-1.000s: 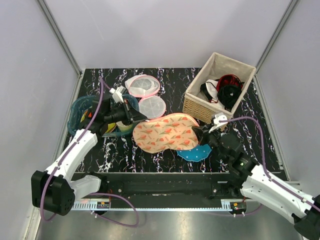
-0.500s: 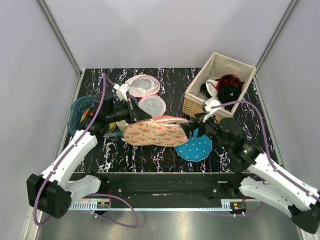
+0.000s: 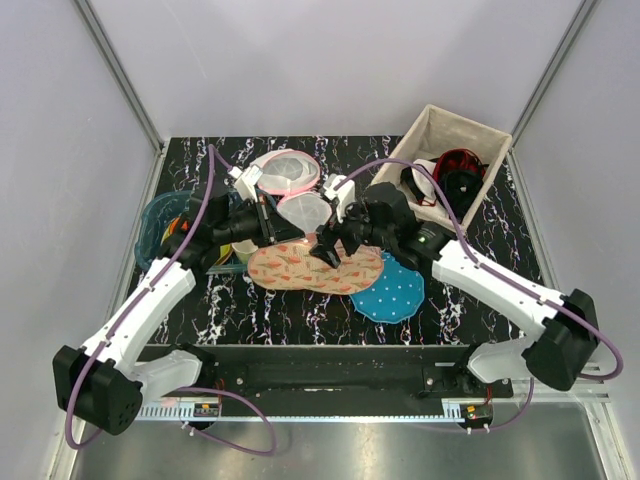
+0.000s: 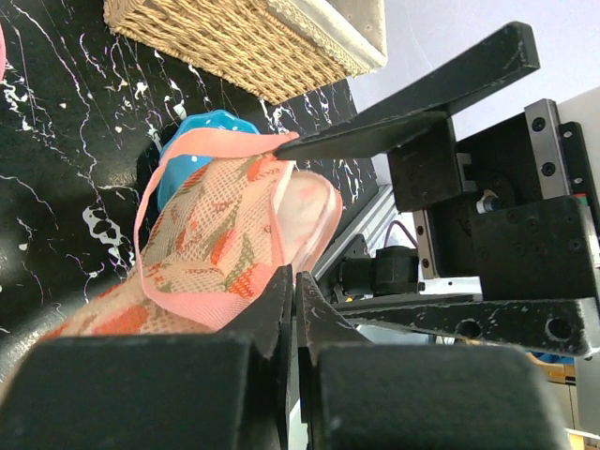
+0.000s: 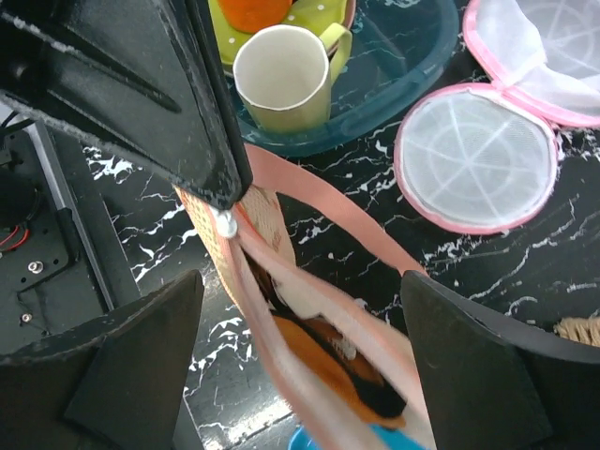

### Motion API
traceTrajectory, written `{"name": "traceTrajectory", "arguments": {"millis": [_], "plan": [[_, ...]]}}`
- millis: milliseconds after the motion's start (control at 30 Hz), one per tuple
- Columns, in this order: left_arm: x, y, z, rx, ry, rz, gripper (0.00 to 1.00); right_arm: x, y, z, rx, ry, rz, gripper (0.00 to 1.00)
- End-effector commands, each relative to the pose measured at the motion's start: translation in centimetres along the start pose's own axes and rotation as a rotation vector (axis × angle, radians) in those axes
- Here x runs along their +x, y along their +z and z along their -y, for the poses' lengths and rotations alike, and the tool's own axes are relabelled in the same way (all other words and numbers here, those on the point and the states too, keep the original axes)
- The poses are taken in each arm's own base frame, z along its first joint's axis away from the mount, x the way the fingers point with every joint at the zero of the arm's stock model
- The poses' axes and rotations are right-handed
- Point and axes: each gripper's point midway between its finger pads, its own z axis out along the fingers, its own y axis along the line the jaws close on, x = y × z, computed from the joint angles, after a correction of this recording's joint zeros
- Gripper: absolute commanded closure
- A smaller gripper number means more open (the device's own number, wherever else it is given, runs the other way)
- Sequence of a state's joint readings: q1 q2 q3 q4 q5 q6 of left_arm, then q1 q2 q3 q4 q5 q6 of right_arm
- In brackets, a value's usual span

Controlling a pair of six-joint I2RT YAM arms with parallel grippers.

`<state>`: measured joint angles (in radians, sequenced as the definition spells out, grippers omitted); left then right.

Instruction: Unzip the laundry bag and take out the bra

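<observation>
Top external view shows the laundry bag (image 3: pixel 305 268) in the middle of the worktop (image 3: pixel 300 312). Left jaws pinch its pink trim. Right jaws are spread wide over the open zip, where the orange bra (image 5: pixel 314 349) shows inside.

Pale lilac walls (image 3: pixel 330 60) with aluminium corner posts (image 3: pixel 122 80) enclose a black white-veined tabletop (image 3: pixel 300 310).

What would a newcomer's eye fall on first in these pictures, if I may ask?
Both arms meet over the peach laundry bag at the middle of the table. The left gripper pinches its pink rim, jaws shut, while the right gripper straddles the gaping mouth, jaws open. Inside shows an orange piece, probably the bra.
</observation>
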<state>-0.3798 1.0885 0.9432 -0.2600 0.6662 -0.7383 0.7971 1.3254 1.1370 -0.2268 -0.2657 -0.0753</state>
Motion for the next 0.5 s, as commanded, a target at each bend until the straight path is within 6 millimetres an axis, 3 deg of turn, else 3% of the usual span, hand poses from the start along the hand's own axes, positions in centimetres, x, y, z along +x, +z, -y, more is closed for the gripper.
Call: {"name": "traceTrajectory", "arguments": {"millis": [0, 100, 167, 200, 233, 333, 467], "plan": [[-2.7, -0.5, 3.4, 0.080, 0.074, 0.076, 1.00, -2.3, 1.0, -1.6, -0.113, -0.080, 0.032, 0.08], [-3.0, -0.3, 3.7, 0.089, 0.075, 0.074, 1.00, -1.8, 1.9, -2.4, -0.173, -0.051, 0.006, 0.11], [-3.1, -0.3, 3.8, 0.089, 0.075, 0.076, 1.00, -1.7, 2.2, -2.8, -0.198, -0.018, -0.002, 0.33], [-3.3, -0.3, 4.0, 0.092, 0.080, 0.081, 1.00, -1.6, 2.3, -2.9, -0.204, -0.006, -0.006, 0.56], [-3.4, -0.3, 4.1, 0.092, 0.080, 0.082, 1.00, -1.6, 2.4, -2.8, -0.193, 0.015, -0.007, 1.00], [-3.7, -0.4, 4.1, 0.078, 0.090, 0.084, 1.00, -1.1, 2.3, -1.9, -0.126, 0.046, -0.011, 1.00], [-4.2, -1.2, 4.6, 0.070, 0.095, 0.099, 1.00, -0.5, 0.2, -0.8, -0.028, 0.045, 0.035, 1.00]]}}
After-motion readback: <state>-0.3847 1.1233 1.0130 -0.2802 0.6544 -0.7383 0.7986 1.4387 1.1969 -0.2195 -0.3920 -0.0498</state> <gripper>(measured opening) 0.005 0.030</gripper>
